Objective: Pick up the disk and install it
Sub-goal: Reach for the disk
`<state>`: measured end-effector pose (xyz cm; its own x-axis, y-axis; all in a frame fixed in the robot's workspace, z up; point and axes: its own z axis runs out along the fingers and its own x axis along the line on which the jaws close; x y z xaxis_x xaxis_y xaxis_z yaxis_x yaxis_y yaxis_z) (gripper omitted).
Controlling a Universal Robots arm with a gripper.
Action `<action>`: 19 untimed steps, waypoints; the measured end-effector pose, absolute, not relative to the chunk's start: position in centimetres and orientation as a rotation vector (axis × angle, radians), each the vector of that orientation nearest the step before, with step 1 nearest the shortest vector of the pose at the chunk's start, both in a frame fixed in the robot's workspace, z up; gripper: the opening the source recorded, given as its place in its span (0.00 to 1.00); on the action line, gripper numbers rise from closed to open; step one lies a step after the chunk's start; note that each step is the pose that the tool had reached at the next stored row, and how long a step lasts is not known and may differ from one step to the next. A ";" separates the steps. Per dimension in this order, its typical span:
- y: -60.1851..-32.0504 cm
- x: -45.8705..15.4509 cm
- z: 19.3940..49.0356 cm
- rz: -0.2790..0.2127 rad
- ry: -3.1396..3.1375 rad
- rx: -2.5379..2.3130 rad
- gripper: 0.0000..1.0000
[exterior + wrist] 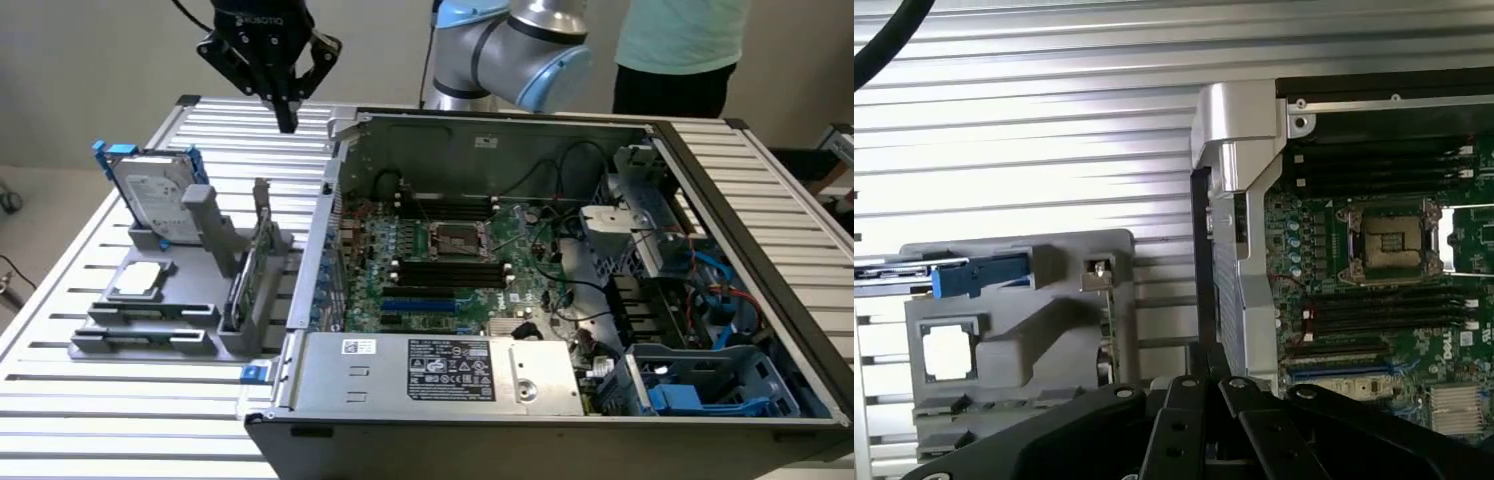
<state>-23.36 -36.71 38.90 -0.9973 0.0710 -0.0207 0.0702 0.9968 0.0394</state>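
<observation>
The disk (151, 188), silver-grey with blue side rails and a white label too small to read, stands upright in a grey holder (140, 340), to the exterior view's left of the open computer case (534, 445). The gripper (286, 112), marked ROBOTIQ, hangs empty above the case's corner, fingers pressed together.

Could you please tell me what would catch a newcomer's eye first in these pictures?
The open computer case dominates the exterior view's middle and right, its green motherboard laid bare. Toward that view's upper left hangs the black gripper, jaws shut and holding nothing; lower left, the disk stands upright in a grey fixture.
</observation>
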 end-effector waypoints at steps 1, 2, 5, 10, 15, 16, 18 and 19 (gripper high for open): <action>-36.6 -23.8 38.9 0.059 3.117 0.110 0.11; -36.5 -24.3 38.8 0.058 3.117 0.110 0.11; -36.1 -25.6 38.7 0.055 3.117 0.110 0.11; -35.3 -27.9 38.5 0.050 3.117 0.110 0.11; -34.6 -30.2 38.3 0.046 3.117 0.110 0.11; -34.5 -30.6 38.3 0.045 3.117 0.110 0.11; -34.2 -31.5 38.2 0.044 3.117 0.110 0.11; -34.1 -32.0 38.2 0.043 3.117 0.110 0.11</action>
<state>-31.99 -34.10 38.17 -0.9973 0.0706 -0.0214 0.0700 0.9971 0.0285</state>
